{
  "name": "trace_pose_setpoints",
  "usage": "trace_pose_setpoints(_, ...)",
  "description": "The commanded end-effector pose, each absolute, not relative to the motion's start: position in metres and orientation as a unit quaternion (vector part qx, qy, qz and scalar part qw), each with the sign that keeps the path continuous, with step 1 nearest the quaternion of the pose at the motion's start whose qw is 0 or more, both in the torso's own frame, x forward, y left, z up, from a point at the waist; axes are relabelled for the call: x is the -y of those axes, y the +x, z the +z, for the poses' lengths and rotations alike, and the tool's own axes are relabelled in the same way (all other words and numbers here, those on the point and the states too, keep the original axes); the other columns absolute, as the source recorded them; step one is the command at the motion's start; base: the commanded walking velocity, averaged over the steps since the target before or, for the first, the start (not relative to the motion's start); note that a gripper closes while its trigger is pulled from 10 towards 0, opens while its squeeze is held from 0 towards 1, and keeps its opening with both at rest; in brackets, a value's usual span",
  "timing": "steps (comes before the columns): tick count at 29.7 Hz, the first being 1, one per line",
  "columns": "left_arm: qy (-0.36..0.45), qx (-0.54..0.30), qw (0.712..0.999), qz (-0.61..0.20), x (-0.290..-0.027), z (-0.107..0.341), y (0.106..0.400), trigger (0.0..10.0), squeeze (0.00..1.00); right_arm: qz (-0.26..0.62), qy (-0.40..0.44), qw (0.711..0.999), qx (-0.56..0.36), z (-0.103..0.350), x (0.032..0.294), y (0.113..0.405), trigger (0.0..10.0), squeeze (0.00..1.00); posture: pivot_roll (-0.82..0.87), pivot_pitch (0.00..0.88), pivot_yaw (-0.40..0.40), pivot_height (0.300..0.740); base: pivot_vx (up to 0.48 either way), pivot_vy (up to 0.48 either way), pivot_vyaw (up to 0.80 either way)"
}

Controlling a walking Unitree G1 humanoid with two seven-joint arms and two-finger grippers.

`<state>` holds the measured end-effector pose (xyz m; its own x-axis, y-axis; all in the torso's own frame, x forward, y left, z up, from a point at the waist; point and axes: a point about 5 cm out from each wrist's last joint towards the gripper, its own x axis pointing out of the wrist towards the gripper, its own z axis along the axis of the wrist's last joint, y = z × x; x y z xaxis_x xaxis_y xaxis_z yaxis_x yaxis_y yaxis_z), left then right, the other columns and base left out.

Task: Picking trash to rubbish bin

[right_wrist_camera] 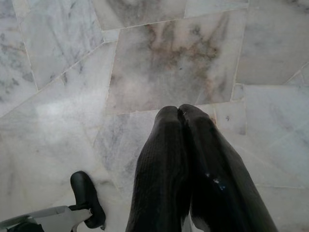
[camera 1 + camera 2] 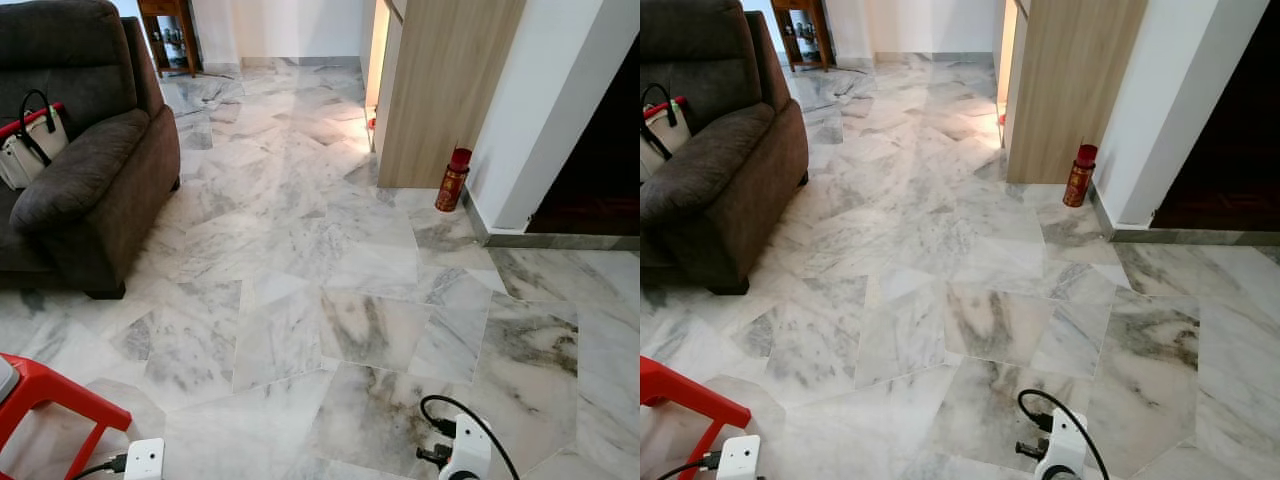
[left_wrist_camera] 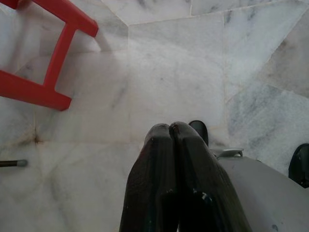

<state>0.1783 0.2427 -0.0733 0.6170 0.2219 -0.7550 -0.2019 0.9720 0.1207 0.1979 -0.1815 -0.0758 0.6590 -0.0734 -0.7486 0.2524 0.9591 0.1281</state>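
I take the red can (image 2: pixel 453 181) to be the trash: it stands upright on the marble floor (image 2: pixel 300 250), far right, against the foot of the wooden panel (image 2: pixel 440 90) and white wall (image 2: pixel 540 110). My left gripper (image 3: pixel 170 126) and right gripper (image 1: pixel 179 109) both hang low over bare tiles, fingers pressed together, holding nothing. A dark sofa (image 2: pixel 90 170) with a white handbag (image 2: pixel 30 140) sits far left; a red stool (image 2: pixel 45 400) is near left.
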Motion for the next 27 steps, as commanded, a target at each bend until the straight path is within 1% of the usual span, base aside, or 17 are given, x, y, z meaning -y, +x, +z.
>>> trace_pose_setpoints(1, 0.011, -0.434, 0.893, 0.119, -0.243, -0.077, 0.172, 10.0, 0.0, -0.094, 0.111, 0.902, -0.407, -0.077, 0.183, 0.196, 10.0, 0.0, 0.0, 0.078, -0.001, 0.74, 0.0, 0.0, 0.0)
trace_pose_setpoints(8, 0.011, -0.434, 0.893, 0.119, -0.243, -0.077, 0.172, 10.0, 0.0, -0.094, 0.111, 0.902, -0.407, -0.077, 0.183, 0.196, 10.0, 0.0, 0.0, 0.078, -0.001, 0.74, 0.0, 0.0, 0.0)
trace_pose_setpoints(9, 0.012, -0.434, 0.893, 0.119, -0.244, -0.077, 0.172, 10.0, 0.0, -0.099, 0.115, 0.9, -0.409, -0.077, 0.183, 0.195, 10.0, 0.0, 0.0, 0.0, 0.0, 0.74, 0.0, 0.0, 0.0)
trace_pose_setpoints(10, 0.014, -0.431, 0.895, 0.111, -0.242, -0.075, 0.177, 10.0, 0.0, -0.092, 0.13, 0.897, -0.411, -0.079, 0.177, 0.194, 10.0, 0.0, 0.02, 0.083, 0.017, 0.74, 0.0, 0.0, 0.0)
trace_pose_setpoints(12, 0.017, -0.427, 0.898, 0.099, -0.238, -0.072, 0.185, 10.0, 0.0, -0.081, 0.152, 0.894, -0.413, -0.08, 0.169, 0.192, 10.0, 0.0, 0.02, 0.082, 0.017, 0.74, 0.0, 0.0, 0.0)
trace_pose_setpoints(27, 0.017, -0.428, 0.898, 0.098, -0.238, -0.072, 0.186, 10.0, 0.0, -0.081, 0.154, 0.894, -0.412, -0.08, 0.169, 0.192, 10.0, 0.0, 0.01, 0.085, 0.015, 0.74, 0.0, 0.0, 0.0)
